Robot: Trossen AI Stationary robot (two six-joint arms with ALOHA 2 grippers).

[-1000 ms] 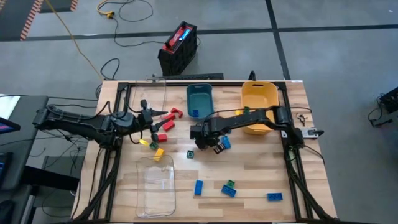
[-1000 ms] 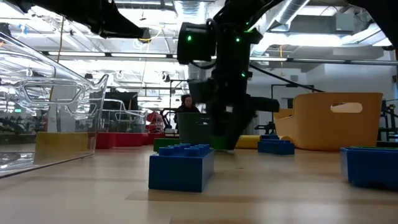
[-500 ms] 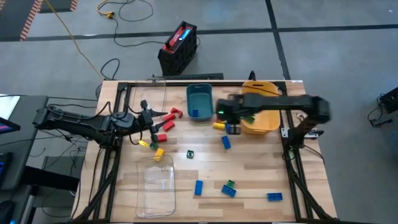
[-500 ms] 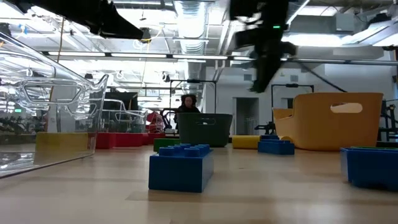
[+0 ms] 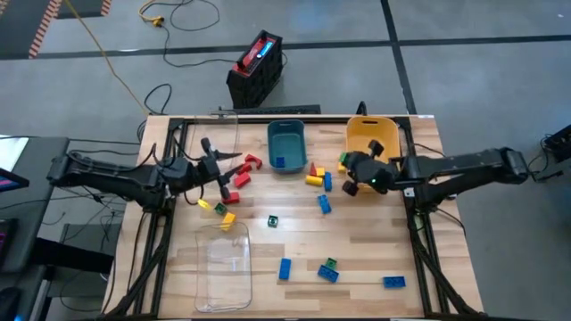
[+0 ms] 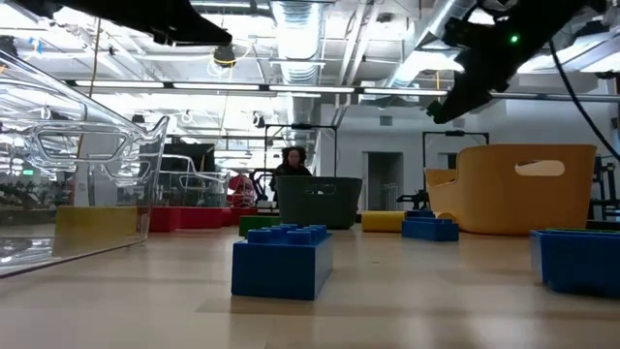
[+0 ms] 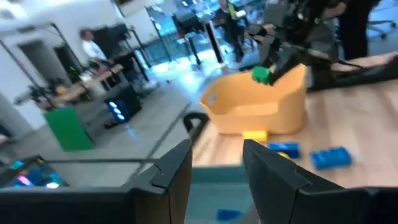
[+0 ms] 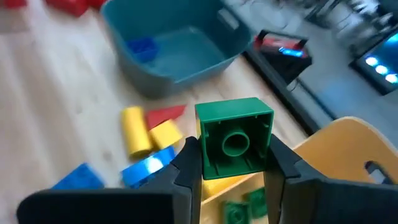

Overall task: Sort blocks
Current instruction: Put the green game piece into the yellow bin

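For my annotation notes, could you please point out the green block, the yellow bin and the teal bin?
green block [image 8: 234,142]: right wrist view, hollow underside.
yellow bin [image 5: 375,134]: high view, inside floor.
teal bin [image 5: 287,130]: high view, far rim.

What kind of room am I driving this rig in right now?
Probably a robotics lab or an open workshop floor. The low view shows exposed ceiling ducts and strip lights over rows of equipment. A person sits at a workstation behind the table, and cables run across the concrete floor.

On the counter [image 5: 375,241] two bins [image 5: 286,145] stand side by side at the back, a tray [image 5: 225,267] lies front left, blocks [image 5: 323,203] lie scattered between, and one block [image 8: 234,138] sits in the right gripper [image 5: 350,169] over the right bin's edge.
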